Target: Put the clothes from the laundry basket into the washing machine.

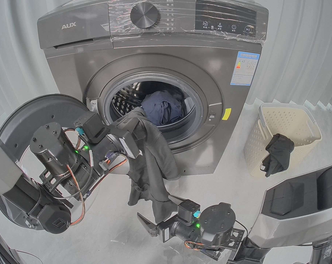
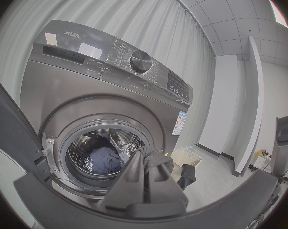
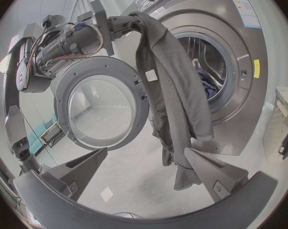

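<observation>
My left gripper (image 1: 136,124) is shut on a grey garment (image 1: 155,162) just in front of the washing machine (image 1: 210,74) drum opening. The garment hangs down long from that grip, in the right wrist view as the grey garment (image 3: 169,96) under the left gripper (image 3: 121,21). Its lower end dangles beside one fingertip (image 3: 190,153) of my right gripper (image 1: 160,211), which is open low in front of the machine. A blue garment (image 1: 162,107) lies inside the drum. The cream laundry basket (image 1: 261,143) stands to the right with a black garment (image 1: 279,153) draped over its rim.
The round machine door (image 1: 34,118) is swung wide open on the left, right behind my left arm. Pale floor stretches between the machine front and the basket. A curtain hangs behind the machine.
</observation>
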You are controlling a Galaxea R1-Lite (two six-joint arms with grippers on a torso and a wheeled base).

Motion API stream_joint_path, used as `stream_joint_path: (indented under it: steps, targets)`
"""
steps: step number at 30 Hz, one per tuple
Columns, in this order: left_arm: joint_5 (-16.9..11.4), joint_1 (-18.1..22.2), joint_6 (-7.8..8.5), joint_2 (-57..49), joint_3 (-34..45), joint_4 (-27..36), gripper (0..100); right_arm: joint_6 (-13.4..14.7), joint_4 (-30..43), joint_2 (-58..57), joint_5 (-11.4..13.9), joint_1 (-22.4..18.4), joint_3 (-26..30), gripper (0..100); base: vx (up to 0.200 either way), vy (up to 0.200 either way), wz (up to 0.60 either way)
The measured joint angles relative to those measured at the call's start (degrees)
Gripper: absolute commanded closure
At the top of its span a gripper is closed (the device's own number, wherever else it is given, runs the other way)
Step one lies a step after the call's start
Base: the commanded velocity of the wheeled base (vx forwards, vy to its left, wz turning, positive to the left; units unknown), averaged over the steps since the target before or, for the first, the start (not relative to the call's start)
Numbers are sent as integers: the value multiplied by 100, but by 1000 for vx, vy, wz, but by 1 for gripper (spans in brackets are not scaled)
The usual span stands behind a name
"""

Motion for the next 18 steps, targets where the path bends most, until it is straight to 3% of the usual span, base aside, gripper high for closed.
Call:
stream_joint_path:
  steps: [12,18]
  targets:
    - [169,0,0,113,-112,4,100,-5,101,669,45,33,-1384,0,0,0,0]
    - [178,0,0,132,-116,1,100,4,317,916,377,-52,-1751,0,0,0,0]
